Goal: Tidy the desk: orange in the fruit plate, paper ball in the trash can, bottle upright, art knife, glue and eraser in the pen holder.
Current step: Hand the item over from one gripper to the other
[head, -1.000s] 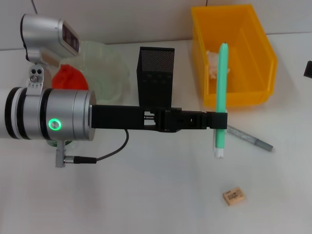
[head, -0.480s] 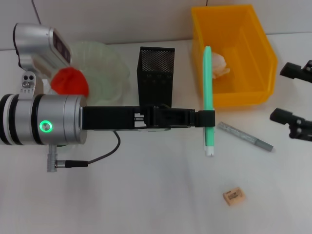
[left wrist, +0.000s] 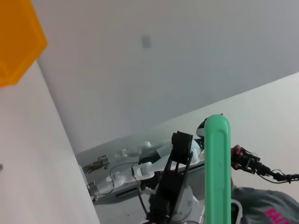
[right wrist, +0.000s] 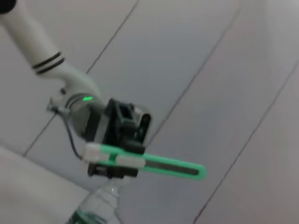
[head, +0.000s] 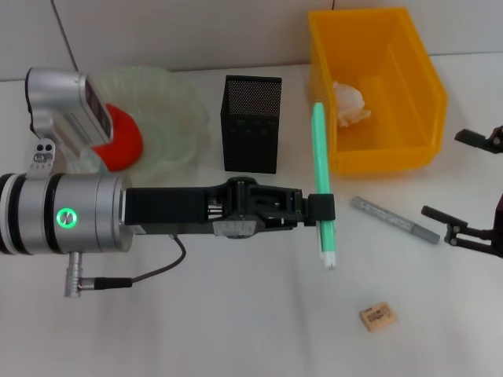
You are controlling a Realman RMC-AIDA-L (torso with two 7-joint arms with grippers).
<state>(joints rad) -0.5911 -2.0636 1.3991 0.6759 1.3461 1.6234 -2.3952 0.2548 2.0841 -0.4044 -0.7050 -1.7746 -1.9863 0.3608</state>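
Note:
My left gripper (head: 322, 208) is shut on the green art knife (head: 321, 157), held above the table just right of the black mesh pen holder (head: 251, 124). The right wrist view shows the same knife (right wrist: 163, 165). The orange (head: 124, 140) lies in the pale-green fruit plate (head: 177, 106). The paper ball (head: 350, 102) sits in the yellow trash can (head: 428, 86). A slim grey stick (head: 393, 218), apparently the glue, and the tan eraser (head: 377, 316) lie on the table. My right gripper (head: 464, 181) is open at the right edge. The bottle (right wrist: 96, 210) shows only in the right wrist view.
My left arm's silver forearm (head: 71, 212) spans the left half of the table and trails a cable (head: 157, 263). A corner of the yellow bin (left wrist: 18, 42) shows in the left wrist view. A white wall backs the table.
My left gripper has carried the art knife leftward and nearer, away from the trash can. My right gripper has come into view at the right edge.

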